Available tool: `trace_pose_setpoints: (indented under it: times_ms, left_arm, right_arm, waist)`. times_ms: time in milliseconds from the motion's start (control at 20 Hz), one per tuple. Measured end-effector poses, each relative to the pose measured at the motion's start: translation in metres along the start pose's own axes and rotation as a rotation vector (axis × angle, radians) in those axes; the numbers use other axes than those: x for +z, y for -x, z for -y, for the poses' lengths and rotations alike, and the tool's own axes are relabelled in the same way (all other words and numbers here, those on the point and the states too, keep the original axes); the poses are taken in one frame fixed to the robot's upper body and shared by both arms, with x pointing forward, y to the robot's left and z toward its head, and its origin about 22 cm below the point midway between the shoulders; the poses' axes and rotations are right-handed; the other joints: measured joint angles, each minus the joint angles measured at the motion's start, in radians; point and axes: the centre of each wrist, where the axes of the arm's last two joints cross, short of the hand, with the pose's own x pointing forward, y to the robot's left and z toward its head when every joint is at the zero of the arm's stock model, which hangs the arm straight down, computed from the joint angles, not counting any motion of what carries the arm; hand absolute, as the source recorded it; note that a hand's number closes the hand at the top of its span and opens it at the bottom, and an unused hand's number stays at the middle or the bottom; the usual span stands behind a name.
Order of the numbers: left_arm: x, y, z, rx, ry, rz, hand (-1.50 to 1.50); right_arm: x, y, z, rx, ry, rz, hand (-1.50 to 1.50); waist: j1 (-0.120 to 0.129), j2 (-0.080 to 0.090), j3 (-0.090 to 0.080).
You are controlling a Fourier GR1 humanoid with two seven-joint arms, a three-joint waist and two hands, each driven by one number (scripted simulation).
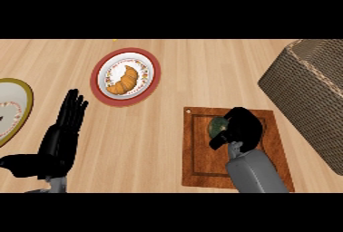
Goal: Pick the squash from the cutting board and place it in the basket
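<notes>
A dark green squash (pixel 217 125) lies on the brown wooden cutting board (pixel 201 158) at lower right; only its left part shows. My right hand (pixel 242 129) is over it, fingers curled down around it and hiding most of it. The woven brown basket (pixel 308 90) stands at the right edge, beyond the board. My left hand (pixel 64 136) rests open at lower left, fingers straight and pointing up, away from the board.
A red-rimmed plate (pixel 107 61) holding a croissant (pixel 124 80) sits at upper middle left. Part of a yellow-rimmed plate (pixel 26 97) shows at the left edge. Bare wooden counter lies between the board and the plates.
</notes>
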Motion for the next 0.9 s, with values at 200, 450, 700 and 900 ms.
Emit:
trace_pose_setpoints:
  times_ms: [200, 450, 700, 900]
  left_arm:
    - [-0.005, 0.004, 0.007, -0.001, 0.002, -0.001, 0.00]
    - [-0.006, 0.003, 0.013, 0.004, 0.007, 0.000, 0.00]
    - [-0.011, -0.001, 0.020, 0.006, 0.045, 0.017, 0.00]
    - [-0.015, -0.005, 0.025, 0.010, 0.068, 0.029, 0.00]
  right_arm:
    - [0.004, -0.008, -0.003, 0.037, 0.018, 0.033, 1.50]
    - [-0.012, -0.021, 0.000, 0.057, 0.044, 0.025, 1.50]
    - [-0.059, -0.035, 0.017, 0.057, 0.061, -0.090, 1.50]
    - [-0.084, -0.048, 0.036, 0.037, 0.141, -0.125, 1.50]
  waist:
    - [-0.002, -0.001, -0.001]
    - [0.004, 0.001, -0.001]
    - [0.047, 0.019, -0.001]
    - [0.072, 0.031, 0.002]
